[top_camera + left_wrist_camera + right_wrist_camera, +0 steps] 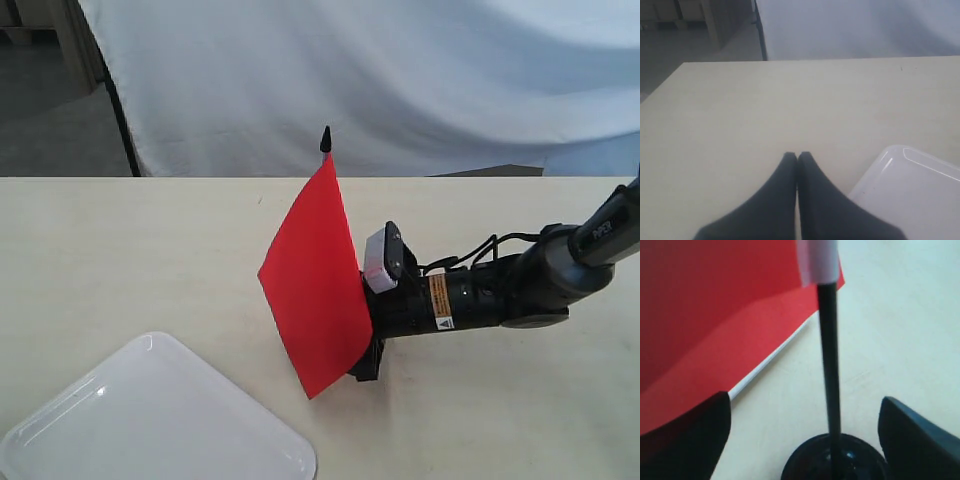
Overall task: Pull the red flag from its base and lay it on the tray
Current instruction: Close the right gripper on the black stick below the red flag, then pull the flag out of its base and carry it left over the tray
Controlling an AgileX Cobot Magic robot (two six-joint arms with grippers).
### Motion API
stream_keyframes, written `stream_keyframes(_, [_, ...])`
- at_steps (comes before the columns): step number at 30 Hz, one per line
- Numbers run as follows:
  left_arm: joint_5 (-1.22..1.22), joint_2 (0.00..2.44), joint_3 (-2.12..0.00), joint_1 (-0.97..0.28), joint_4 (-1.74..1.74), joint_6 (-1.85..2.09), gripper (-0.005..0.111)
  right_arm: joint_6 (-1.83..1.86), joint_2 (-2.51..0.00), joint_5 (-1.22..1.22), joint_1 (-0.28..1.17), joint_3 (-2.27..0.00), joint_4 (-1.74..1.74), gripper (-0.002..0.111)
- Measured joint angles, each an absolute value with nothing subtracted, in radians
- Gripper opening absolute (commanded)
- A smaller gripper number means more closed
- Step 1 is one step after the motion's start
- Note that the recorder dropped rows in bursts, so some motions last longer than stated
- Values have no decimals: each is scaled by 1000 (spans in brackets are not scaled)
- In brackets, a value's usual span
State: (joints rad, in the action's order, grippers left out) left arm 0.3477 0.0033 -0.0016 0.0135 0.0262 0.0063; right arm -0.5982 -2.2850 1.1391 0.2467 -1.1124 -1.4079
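Observation:
The red flag (315, 280) stands upright near the middle of the table, its pointed black tip (326, 140) at the top. In the right wrist view its thin black stick (829, 355) rises from the round black base (835, 460), with the red flag cloth (715, 315) beside it. My right gripper (805, 402) is open, one finger on each side of the stick low by the base, touching neither. From outside, the right gripper (368, 355) sits behind the flag, which hides the base. The white tray (150, 420) lies front left. My left gripper (798, 156) is shut and empty beside the tray (915, 185).
A white cloth backdrop (400, 80) hangs behind the table's far edge, with a black pole (120, 110) at its left. The right arm (560, 265) stretches low over the table from the right. Bare pale tabletop (130, 250) lies between flag and tray.

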Motion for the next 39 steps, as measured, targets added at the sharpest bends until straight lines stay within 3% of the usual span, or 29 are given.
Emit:
stream_keyframes(4, [348, 3, -2, 14, 26, 6, 0, -566, -2285, 1132, 272, -1112, -1336, 75])
stream_keyframes(5, [348, 3, -2, 14, 26, 6, 0, -561, -2285, 1132, 274, -1112, -1326, 64])
stream_keyframes(8, [348, 3, -2, 14, 26, 6, 0, -546, -2285, 1132, 282, -1112, -1311, 9])
stream_keyframes(9, [348, 3, -2, 14, 26, 6, 0, -544, -2285, 1132, 282, -1112, -1309, 2])
stream_keyframes(19, [348, 3, -2, 14, 26, 6, 0, -561, -2242, 1124, 282, -1117, -1280, -1])
stream_keyframes(25, [348, 3, -2, 14, 26, 6, 0, -863, -2066, 1024, 307, -1115, -1362, -1])
stream_keyframes(33, [348, 3, -2, 14, 26, 6, 0, -1270, -1926, 436, 678, -1115, -1726, -1])
stream_keyframes(39, [348, 3, -2, 14, 26, 6, 0, -1315, -1926, 259, 817, -1115, -1743, -1])
